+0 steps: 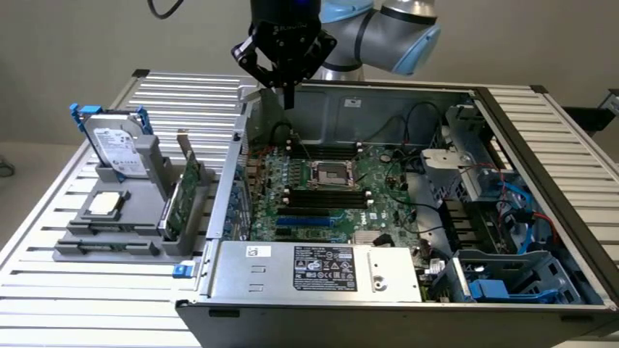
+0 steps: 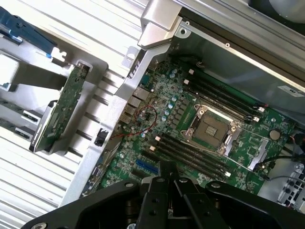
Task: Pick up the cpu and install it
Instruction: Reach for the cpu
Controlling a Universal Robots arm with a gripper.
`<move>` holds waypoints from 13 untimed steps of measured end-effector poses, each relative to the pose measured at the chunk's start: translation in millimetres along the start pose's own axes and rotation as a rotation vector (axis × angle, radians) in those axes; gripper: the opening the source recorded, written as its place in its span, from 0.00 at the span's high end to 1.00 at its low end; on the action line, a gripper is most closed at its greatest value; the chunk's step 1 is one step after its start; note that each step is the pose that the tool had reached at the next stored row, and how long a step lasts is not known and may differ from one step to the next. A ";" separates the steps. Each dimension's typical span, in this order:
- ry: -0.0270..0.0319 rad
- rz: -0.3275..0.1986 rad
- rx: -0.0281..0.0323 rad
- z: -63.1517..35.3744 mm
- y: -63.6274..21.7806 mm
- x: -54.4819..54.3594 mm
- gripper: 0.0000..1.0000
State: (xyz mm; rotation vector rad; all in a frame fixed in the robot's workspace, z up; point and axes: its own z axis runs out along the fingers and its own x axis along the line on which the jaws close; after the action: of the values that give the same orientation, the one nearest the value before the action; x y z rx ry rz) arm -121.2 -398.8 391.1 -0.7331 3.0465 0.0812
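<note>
Claw (image 1: 287, 98) hangs shut and empty above the motherboard. At the exterior view's left, the cpu (image 1: 104, 204) lies flat on a grey holder (image 1: 97, 246), near the card (image 1: 184, 196). Rightward, the socket (image 1: 334, 174) sits bare. A clean pick likely needs jaws squared to the chip's edges.

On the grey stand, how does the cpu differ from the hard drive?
The cpu is small and square; the hard drive is larger and oblong. The cpu lies flat; the hard drive stands on edge. Both sit in the grey stand, outside the case.
</note>
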 end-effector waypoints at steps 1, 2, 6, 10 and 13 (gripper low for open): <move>0.0000 -0.001 0.0000 0.0 0.0 0.0 0.89; 0.0001 -0.003 -0.0001 0.0 0.0 0.0 0.89; 0.0002 -0.006 -0.0001 0.0 0.4 0.8 0.89; -0.0092 0.001 0.0048 3.8 7.2 10.7 0.89; -0.0105 0.008 0.0057 9.2 13.9 17.2 0.89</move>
State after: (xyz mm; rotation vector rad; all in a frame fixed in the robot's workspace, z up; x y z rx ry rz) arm -142.9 -393.8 382.3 -0.7176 3.0387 0.0763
